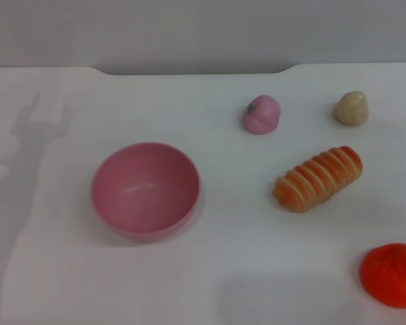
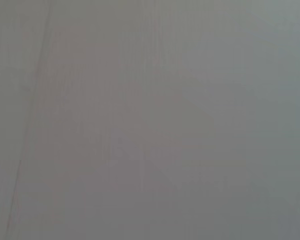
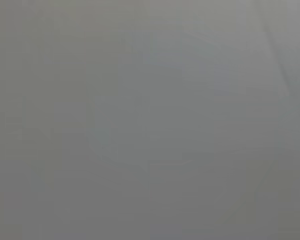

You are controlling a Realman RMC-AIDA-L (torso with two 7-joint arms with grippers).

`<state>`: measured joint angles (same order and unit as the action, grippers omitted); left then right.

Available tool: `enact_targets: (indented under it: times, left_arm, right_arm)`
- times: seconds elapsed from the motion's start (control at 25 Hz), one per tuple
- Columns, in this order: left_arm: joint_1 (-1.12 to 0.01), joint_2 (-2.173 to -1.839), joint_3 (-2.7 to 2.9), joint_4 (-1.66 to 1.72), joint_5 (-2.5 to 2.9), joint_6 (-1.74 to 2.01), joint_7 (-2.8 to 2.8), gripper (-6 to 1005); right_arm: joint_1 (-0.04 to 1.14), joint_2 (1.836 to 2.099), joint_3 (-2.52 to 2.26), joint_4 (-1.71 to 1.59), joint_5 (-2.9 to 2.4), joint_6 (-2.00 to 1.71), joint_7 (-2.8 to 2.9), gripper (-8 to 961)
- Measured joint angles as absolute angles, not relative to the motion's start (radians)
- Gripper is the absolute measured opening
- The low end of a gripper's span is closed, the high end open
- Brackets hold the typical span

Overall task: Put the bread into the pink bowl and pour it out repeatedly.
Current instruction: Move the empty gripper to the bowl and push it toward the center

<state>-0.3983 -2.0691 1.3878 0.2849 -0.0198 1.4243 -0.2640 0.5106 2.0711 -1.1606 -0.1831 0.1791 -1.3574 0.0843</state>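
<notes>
Bread (image 1: 318,178): on the white bench (image 1: 257,271), right of centre in the head view, ridged orange-and-cream top up, long axis running diagonally from near-left to far-right. Not in the bowl; well apart from it, to its right.

Bowl (image 1: 146,190): pink, upright, mouth up, nothing inside. Left of centre on the bench.

Peach toy (image 1: 260,114): pink, green spot on top, beyond the bread and toward the bowl's far right. Apart from both.

Beige lump (image 1: 351,108): rounded, at the far right, beyond the bread's far end. Not touching it.

Orange-red round item (image 1: 392,274): at the near right corner, partly cut by the edge of the head view. Well apart from the bread.

Left tool: only a faint shadow of it in the head view, at the left. Right tool: not visible in the head view. Both wrist views filled with a plain grey surface only; no fingers shown. State of either tool, released or clenched: left part open, not clenched; right cannot tell, not in view. No contact with bread or bowl visible.
</notes>
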Motion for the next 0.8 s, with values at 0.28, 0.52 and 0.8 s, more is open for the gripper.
enact_targets:
  times: [0.28,0.52,0.8]
  left_arm:
    - [-0.398,-2.07,1.39,0.284,-0.02,1.402,-0.276,599]
    - [-0.398,-2.067,1.391,0.287,-0.02,1.378,-0.313,599]
    - [-0.41,-2.057,1.409,0.352,-0.011,1.211,-0.381,596]
  right_arm:
    - [0.536,2.069,-1.16,-0.192,0.173,-1.256,0.01,546]
    - [0.55,2.068,-1.167,-0.192,0.17,-1.244,-0.014,546]
    - [0.559,2.068,-1.169,-0.193,0.168,-1.241,-0.016,546]
